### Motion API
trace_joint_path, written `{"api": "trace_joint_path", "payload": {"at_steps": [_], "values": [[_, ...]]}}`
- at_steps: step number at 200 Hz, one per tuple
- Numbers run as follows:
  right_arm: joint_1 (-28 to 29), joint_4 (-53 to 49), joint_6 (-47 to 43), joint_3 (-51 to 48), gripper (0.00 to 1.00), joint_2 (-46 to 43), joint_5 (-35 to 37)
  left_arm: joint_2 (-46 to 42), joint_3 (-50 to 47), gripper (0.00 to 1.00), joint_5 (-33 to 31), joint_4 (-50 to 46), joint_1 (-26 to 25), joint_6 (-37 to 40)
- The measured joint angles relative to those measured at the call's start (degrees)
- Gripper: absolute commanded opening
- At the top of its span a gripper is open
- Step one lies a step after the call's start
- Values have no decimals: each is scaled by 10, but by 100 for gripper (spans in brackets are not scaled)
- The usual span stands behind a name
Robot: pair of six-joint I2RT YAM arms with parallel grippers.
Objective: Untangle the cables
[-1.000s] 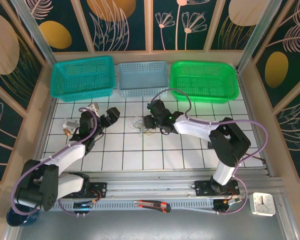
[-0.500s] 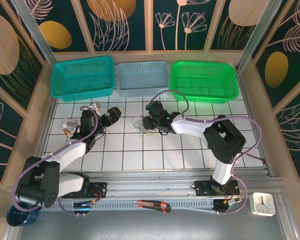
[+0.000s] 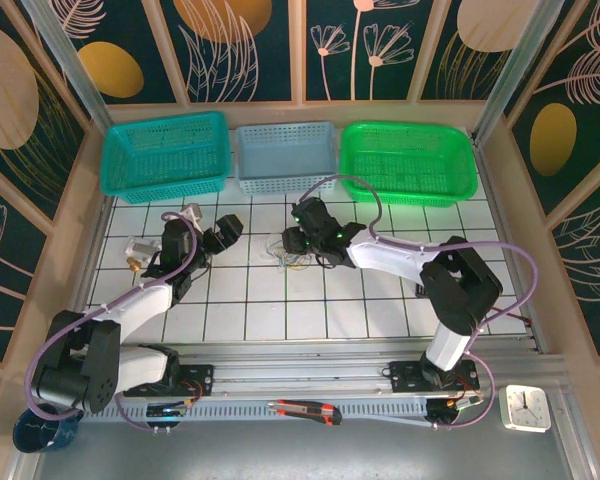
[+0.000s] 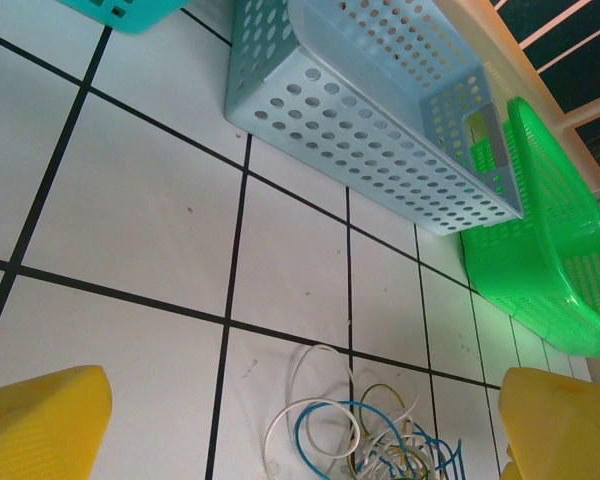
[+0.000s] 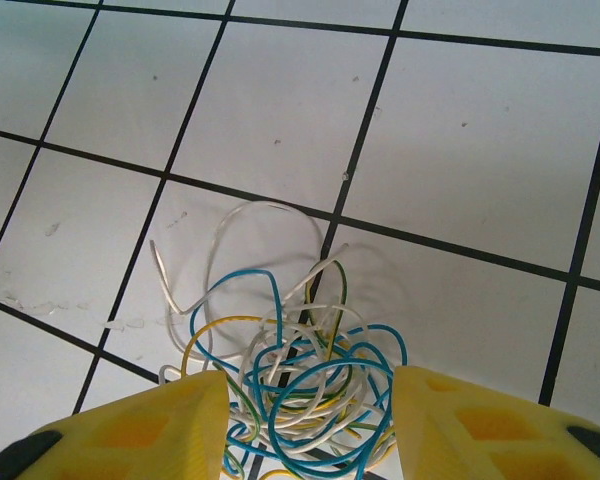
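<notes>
Cables (image 5: 285, 345) between half-open right claw (image 5: 308, 415)

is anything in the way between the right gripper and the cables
Nothing visible does. The cables lie on bare white tile, and the right gripper hangs right over them, its yellow fingers apart on either side of the bundle's near loops.

Open tiled floor (image 3: 280, 310) lies around the cables (image 3: 289, 254) (three baskets (image 3: 285, 184) block the far side).
</notes>
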Motion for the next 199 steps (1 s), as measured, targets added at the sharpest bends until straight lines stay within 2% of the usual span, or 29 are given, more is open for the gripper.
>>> {"api": "trace_joint_path", "payload": {"at_steps": [92, 111, 161, 199], "values": [[1, 4, 2, -3, 44, 31, 0, 2, 2, 99, 2, 0, 0, 0], [1, 4, 1, -5, 37, 36, 0, 2, 2, 99, 3, 0, 0, 0], [-3, 5, -3, -8, 0, 37, 1, 2, 3, 99, 10, 0, 0, 0], [-14, 3, -3, -12, 0, 17, 0, 5, 3, 99, 10, 0, 0, 0]]}}
